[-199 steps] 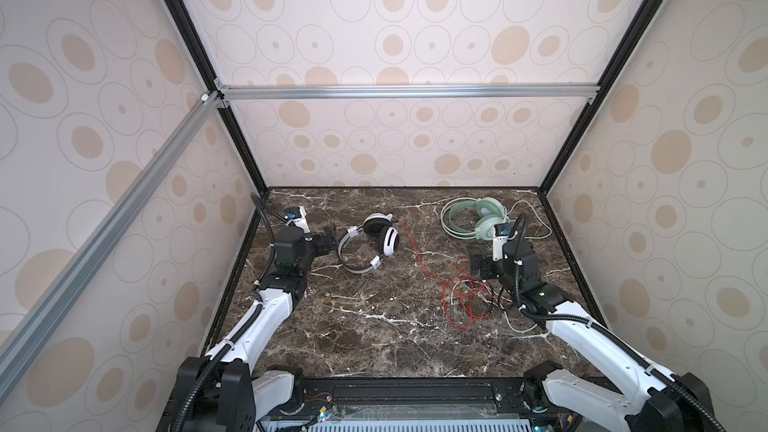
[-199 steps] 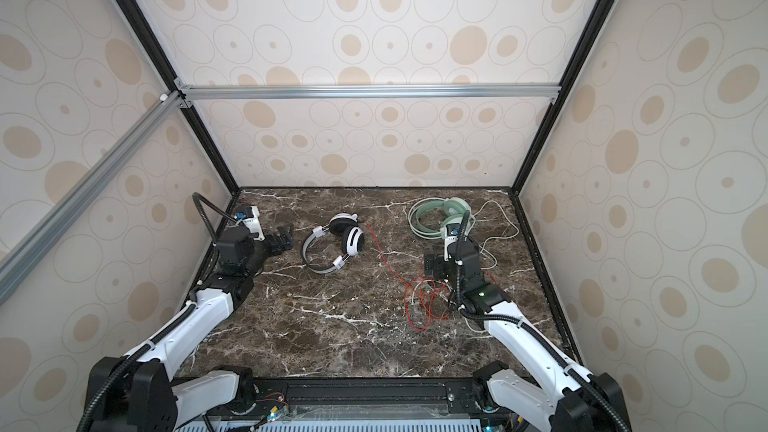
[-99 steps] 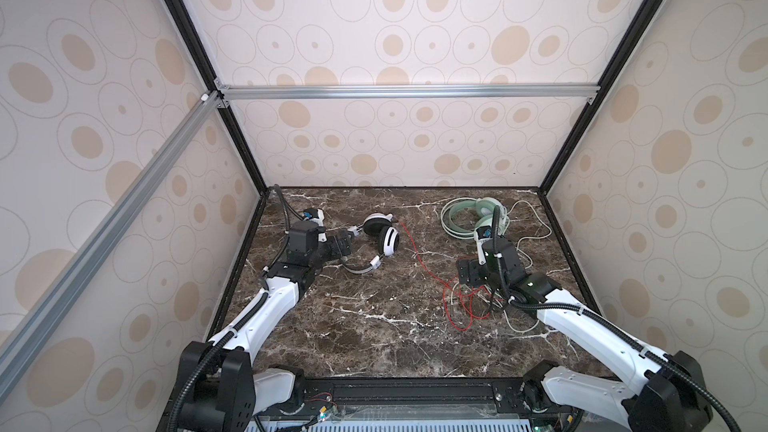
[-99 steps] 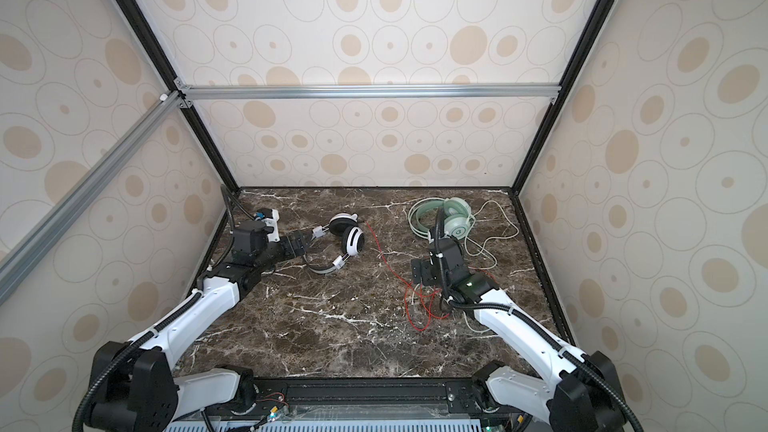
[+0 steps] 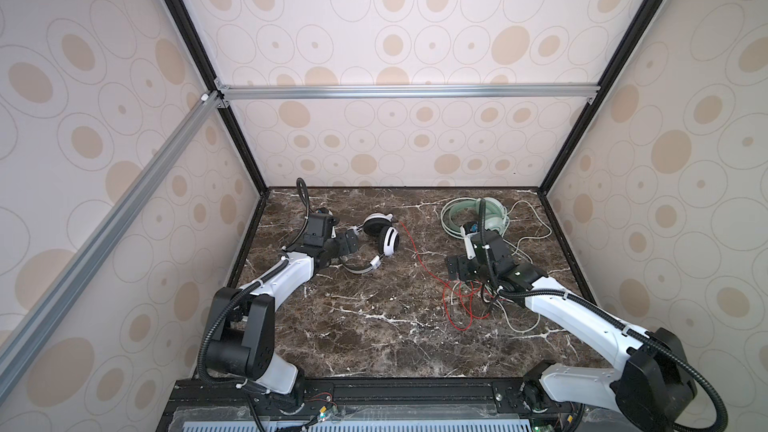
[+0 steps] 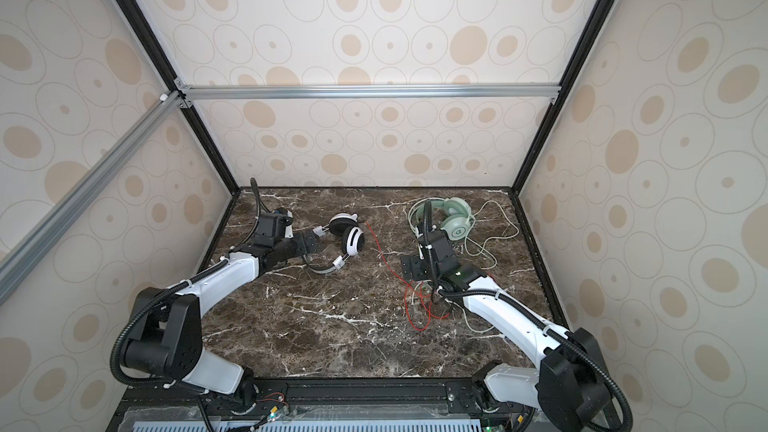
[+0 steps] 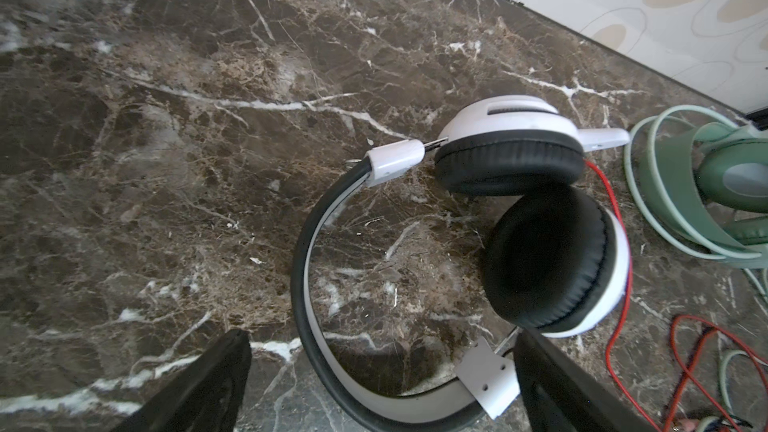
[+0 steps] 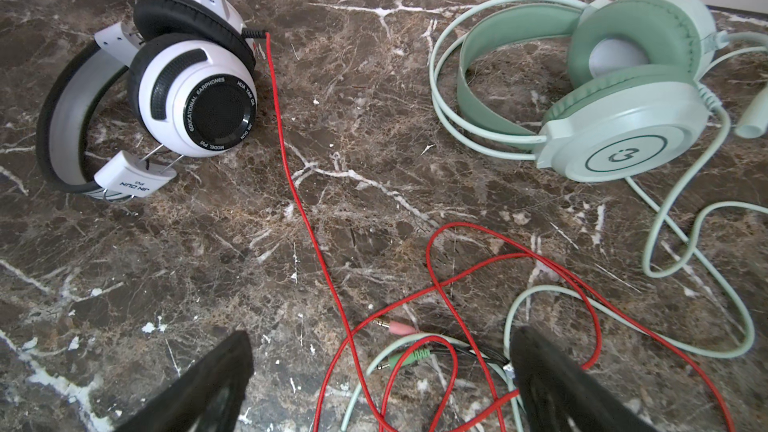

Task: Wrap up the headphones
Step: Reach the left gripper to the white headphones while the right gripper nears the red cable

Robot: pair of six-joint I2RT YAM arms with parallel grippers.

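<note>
Currently, left fingers [image 7: 199, 388] and right fingers [image 8: 203, 384] gape empty; pulling the red cord [image 8: 289, 176] may drag the entangled pale cord [image 8: 664, 213].

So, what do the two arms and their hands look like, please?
Both the left arm and the right arm have white shells on the long links, with black joints and bases. A black ribbed hose runs along each, fastened with white ties. The left hand and right hand are black and boxy, with flat dark fingers.
</note>
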